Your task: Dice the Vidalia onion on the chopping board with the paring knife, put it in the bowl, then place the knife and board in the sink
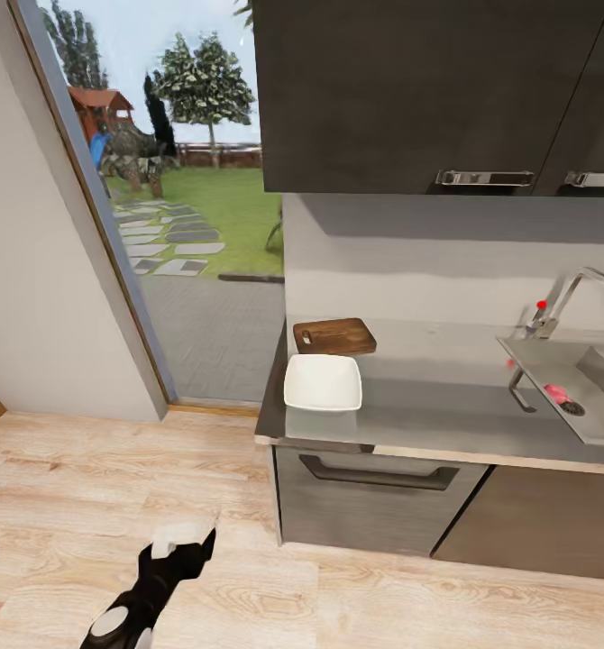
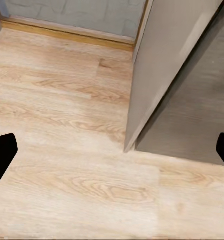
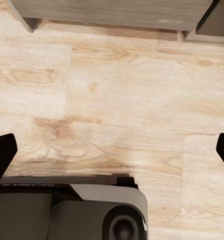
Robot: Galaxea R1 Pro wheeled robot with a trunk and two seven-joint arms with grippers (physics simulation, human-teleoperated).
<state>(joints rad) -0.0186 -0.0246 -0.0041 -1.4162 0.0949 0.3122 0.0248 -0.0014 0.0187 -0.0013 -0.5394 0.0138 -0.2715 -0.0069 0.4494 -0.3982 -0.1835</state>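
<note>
The left tool [image 2: 112,155] hangs low over the wooden floor [image 2: 66,150]. Its two black fingertips [image 2: 1,155] sit far apart at the two sides of the left wrist view, so it is wide open. It holds nothing and touches nothing. The right tool [image 3: 112,155] is wide open too, with bare floor between its fingertips [image 3: 2,152], and it holds nothing. In the head view, the left arm [image 1: 153,581] shows dark and low over the floor.

The grey table [image 1: 446,397] stands ahead. The white bowl [image 1: 323,382] sits near the table's left end. The brown chopping board [image 1: 334,336] lies flat just behind the bowl, by the wall. The sink [image 1: 563,374] is well apart from them, at the right. The pink Vidalia onion [image 1: 555,393] lies in the sink, just beside the round drain [image 1: 573,407]. The faucet [image 1: 572,297] with its red knob stands behind the sink.
</note>
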